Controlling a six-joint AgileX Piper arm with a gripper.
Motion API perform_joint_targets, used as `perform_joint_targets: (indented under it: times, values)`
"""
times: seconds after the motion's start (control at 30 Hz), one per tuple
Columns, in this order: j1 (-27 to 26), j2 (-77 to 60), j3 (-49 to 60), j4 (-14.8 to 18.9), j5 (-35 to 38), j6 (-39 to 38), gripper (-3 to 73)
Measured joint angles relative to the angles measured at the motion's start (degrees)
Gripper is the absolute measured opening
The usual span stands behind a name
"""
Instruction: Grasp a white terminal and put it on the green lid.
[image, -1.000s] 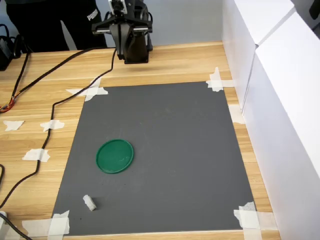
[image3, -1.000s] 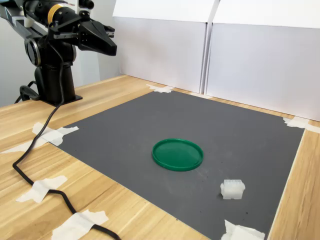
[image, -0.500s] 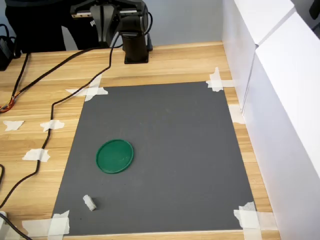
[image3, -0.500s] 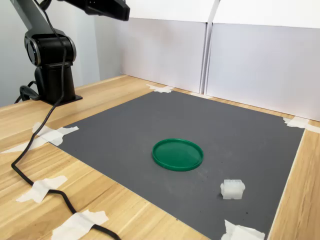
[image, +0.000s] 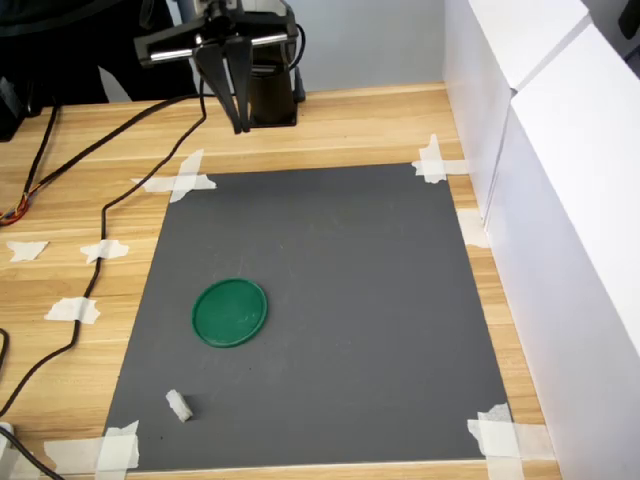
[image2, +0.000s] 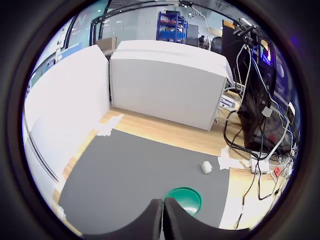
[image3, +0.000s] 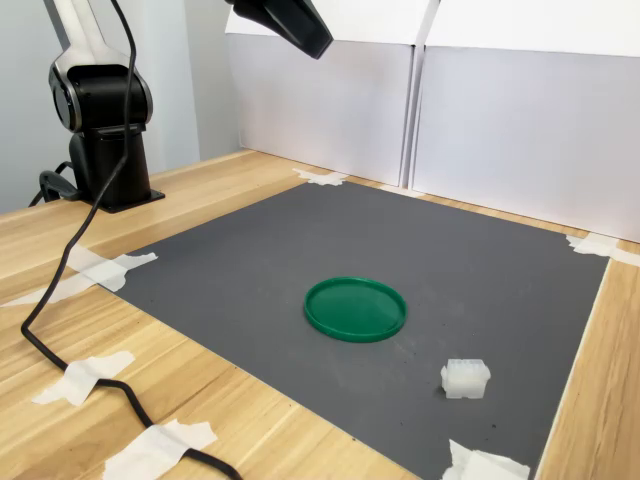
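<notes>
Tool (image: 240, 128) fingers are pressed together with nothing between them, high above the back of the worktop (image: 340, 125) in the first exterior view, so by my reading no part of the task is done: reach, grasp and placement all remain.

Nearest the first exterior view's front edge, the white terminal (image: 179, 405) lies on the dark grey mat (image: 350, 300) by its front-left corner, just beside a piece of masking tape (image: 118, 447). A little farther in sits the green lid (image: 230, 312), flat and bare, near the terminal but apart from it. Beyond that the mat is open right up to the arm's base (image: 272, 100).

Room looks generous overhead and across the mat. White panels (image: 560, 200) wall off the first exterior view's right, well apart from both things. A black cable (image: 100, 270) trails along the mat's left edge, the closest snag to the terminal.
</notes>
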Motion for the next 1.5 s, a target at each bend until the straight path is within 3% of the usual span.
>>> perform_joint_targets:
  times: [0.17, 0.33, 0.53, 0.7, 0.93, 1.07, 1.2, 1.5]
  values:
    - [0.0, 6.7, -6.9, -5.9, 4.1, 4.6, -1.6]
    - [0.0, 13.8, -14.6, -8.2, 13.9, 5.3, -1.6]
    - [0.0, 20.4, -21.5, -12.8, 17.8, 8.3, 0.8]
    - [0.0, 25.7, -27.1, -17.2, 19.5, 11.3, 13.1]
    - [0.0, 32.0, -34.7, -21.2, 22.3, 15.3, 50.1]
    - [0.0, 35.0, -38.3, -22.3, 23.3, 15.6, 63.9]
    - [0.0, 37.9, -43.2, -22.5, 26.0, 14.9, 68.8]
    - [0.0, 45.0, -55.1, -22.5, 33.1, 9.2, 69.6]
